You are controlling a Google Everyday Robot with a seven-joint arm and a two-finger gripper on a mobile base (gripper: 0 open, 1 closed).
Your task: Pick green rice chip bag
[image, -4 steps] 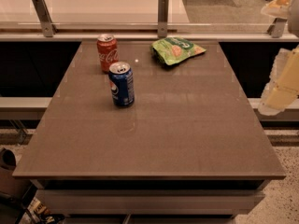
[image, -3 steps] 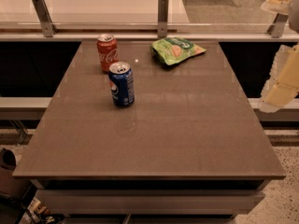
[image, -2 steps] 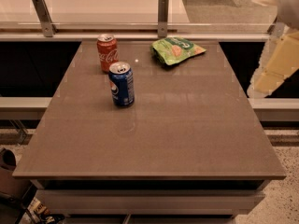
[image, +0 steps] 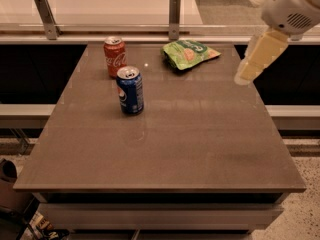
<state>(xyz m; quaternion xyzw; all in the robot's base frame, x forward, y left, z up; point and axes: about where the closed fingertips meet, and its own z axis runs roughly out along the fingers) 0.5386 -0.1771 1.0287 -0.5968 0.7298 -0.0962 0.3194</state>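
Note:
The green rice chip bag (image: 188,54) lies flat at the far middle-right of the brown table (image: 170,149); it is light green with orange print. My gripper (image: 246,75) hangs from the white arm at the upper right, above the table's far right edge. It is to the right of the bag, apart from it and holding nothing.
A red soda can (image: 114,57) stands at the far left of the table, and a blue soda can (image: 130,90) stands just in front of it. A glass rail with metal posts (image: 174,12) runs along the far edge. Dark gaps flank the table.
My arm and gripper have moved left from beyond the table's right side to above its far right edge, closer to the bag. The bag and cans have not moved.

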